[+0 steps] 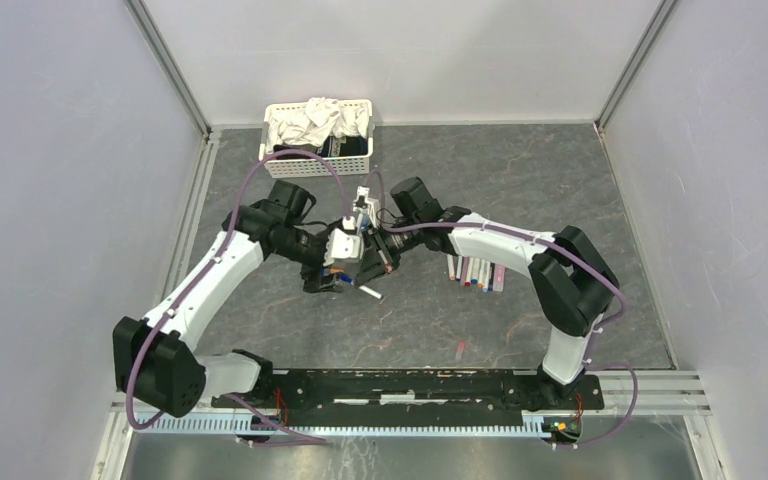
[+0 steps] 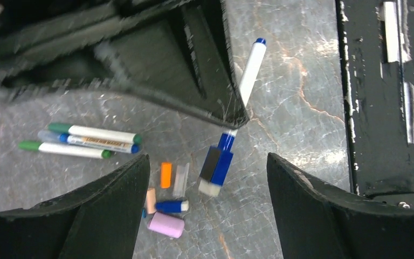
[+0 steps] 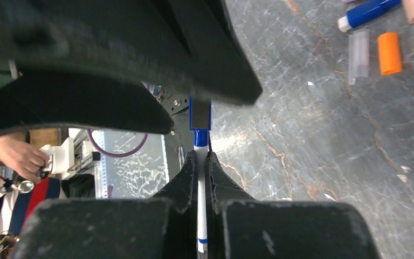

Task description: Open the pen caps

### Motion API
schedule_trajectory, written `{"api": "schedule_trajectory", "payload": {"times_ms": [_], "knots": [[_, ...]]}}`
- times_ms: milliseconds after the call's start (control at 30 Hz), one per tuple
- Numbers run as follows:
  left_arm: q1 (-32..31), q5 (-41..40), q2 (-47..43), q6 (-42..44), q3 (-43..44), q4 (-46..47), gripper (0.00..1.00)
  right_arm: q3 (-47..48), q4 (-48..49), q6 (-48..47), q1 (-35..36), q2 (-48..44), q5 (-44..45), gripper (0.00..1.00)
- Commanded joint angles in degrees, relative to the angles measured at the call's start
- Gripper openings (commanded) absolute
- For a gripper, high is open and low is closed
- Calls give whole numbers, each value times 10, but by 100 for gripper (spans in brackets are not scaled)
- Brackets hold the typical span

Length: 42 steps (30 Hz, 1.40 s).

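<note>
My right gripper (image 3: 201, 157) is shut on a white-barrelled pen (image 3: 200, 189). It also shows in the left wrist view (image 2: 250, 70), where the right gripper (image 2: 194, 70) is the black body above it. The pen's blue cap (image 2: 218, 164), with a black clip, sits at its end, between the fingers of my left gripper (image 2: 207, 162). That gripper is open wide and does not touch the cap. The cap also shows in the right wrist view (image 3: 200, 113). Loose caps lie on the table: orange (image 2: 165, 175), clear (image 2: 181, 179), peach (image 2: 151, 200), blue (image 2: 171, 206) and lilac (image 2: 166, 224). Both grippers meet mid-table (image 1: 360, 258).
Three pens (image 2: 89, 141) with green and blue ends lie behind the loose caps. A row of several pens (image 1: 475, 272) lies on the table to the right. A white basket of cloths (image 1: 318, 128) stands at the back. The black base rail (image 1: 410, 385) runs along the near edge.
</note>
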Motion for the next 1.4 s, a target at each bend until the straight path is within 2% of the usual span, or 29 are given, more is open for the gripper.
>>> {"api": "schedule_trajectory", "payload": {"times_ms": [0,200,333,467,567,633,733,900,1067,1367], "knots": [[-35,-20,7,45,-7,-17,81,26,39,19,3,11,-41,0],[-50,-50,20,54,-6,-26,52,26,52,31,2,13,-49,0],[-53,-58,22,56,-5,-27,42,30,50,33,3,17,-53,0],[-58,-62,27,56,-5,-27,24,29,53,35,4,20,-56,0],[-60,-63,32,54,-2,-26,4,30,48,33,9,25,-59,15],[-60,-62,33,49,2,-27,2,34,32,20,14,31,-60,25],[-60,-64,35,46,7,-26,2,35,11,3,15,37,-62,26],[-60,-83,38,53,14,-32,2,34,-33,-45,14,37,-71,18],[-56,-125,46,68,27,-38,2,26,-92,-104,8,24,-61,0],[1,-181,63,127,54,-52,2,-29,-135,-146,-36,-25,-16,0]]}}
